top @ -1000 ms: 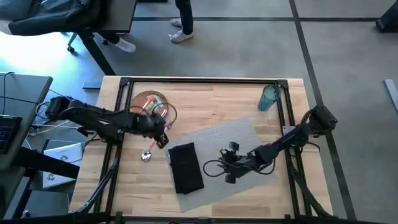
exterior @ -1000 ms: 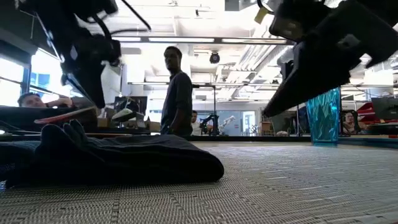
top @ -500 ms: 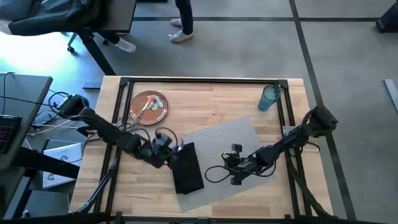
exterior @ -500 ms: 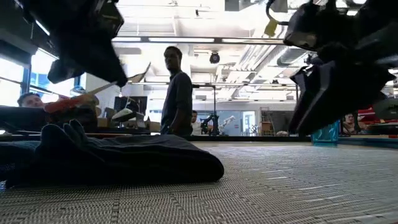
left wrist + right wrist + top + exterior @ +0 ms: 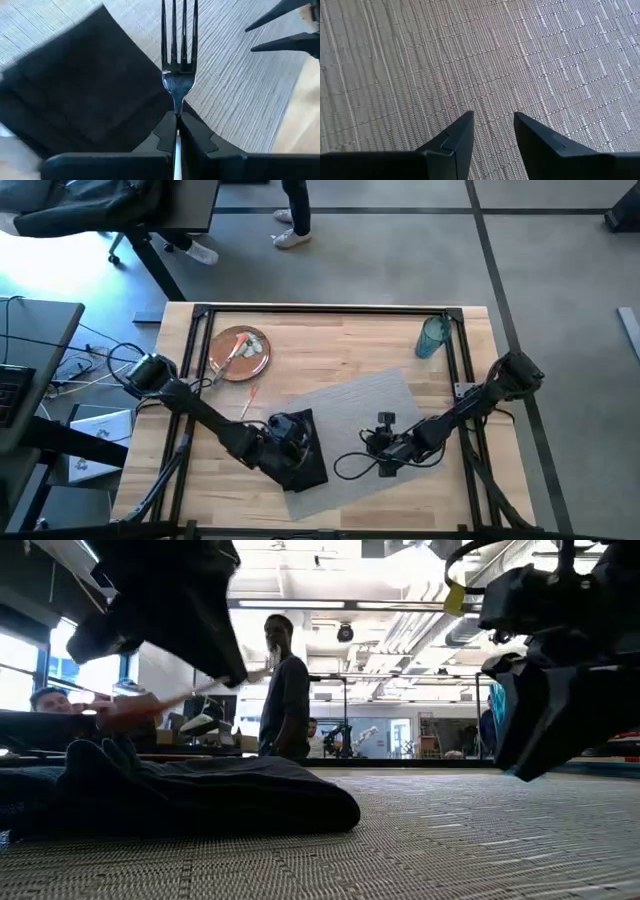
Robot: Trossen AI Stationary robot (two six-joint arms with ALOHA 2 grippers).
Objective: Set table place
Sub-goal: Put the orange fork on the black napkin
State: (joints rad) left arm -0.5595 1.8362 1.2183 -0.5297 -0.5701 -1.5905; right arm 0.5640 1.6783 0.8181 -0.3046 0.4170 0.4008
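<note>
My left gripper (image 5: 290, 438) hovers over the black napkin (image 5: 305, 465), shut on the fork (image 5: 178, 80). The fork's tines point out over the grey placemat (image 5: 360, 405), which lies askew on the wooden table (image 5: 340, 330). The napkin lies flat on the placemat's left end. My right gripper (image 5: 378, 445) stands open just above the middle of the placemat (image 5: 520, 50), with nothing between its fingers. The orange-brown plate (image 5: 238, 352) sits at the far left, an orange-handled utensil on it. The teal tumbler (image 5: 432, 337) stands at the far right. My left gripper pinches the fork between its two fingers at the thin silver neck (image 5: 177, 109), just behind the tines. The fingers lie along the fork, and the handle runs back between them out of sight. The fork is lifted clear above the napkin (image 5: 85, 90).
A short orange streak (image 5: 248, 402) shows on the wood between plate and napkin. Black frame bars (image 5: 200, 350) run along the table's sides. Beyond the table a person (image 5: 285, 690) stands and another (image 5: 45, 700) sits. Bare wood lies between plate and tumbler.
My left gripper has carried the fork from beside the plate toward the table's near right, ending over the napkin. The fork has stayed in the shut fingers, clear of the table.
</note>
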